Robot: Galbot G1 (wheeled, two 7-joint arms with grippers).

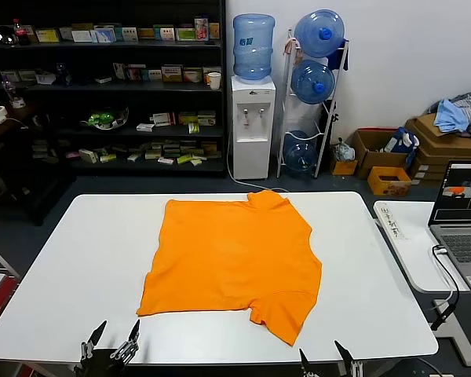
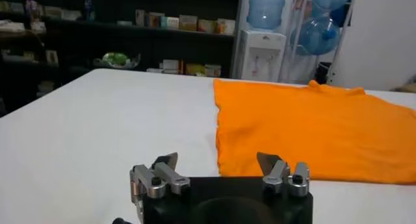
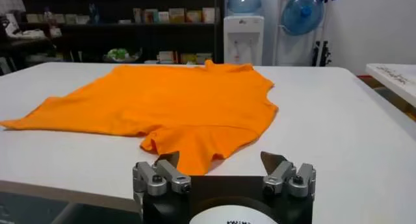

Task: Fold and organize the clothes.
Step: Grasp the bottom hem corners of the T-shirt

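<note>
T-shirt (image 1: 234, 259) lies flat mid-table (image 1: 78, 259), unfolded. My left gripper (image 1: 110, 342) and right gripper (image 1: 326, 359) hover at the near edge, both spread open and empty. I judge folding hasn't begun; next I need a sleeve or hem grasp.

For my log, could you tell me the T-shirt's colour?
The T-shirt is plain bright orange, clearest in the head view.
</note>
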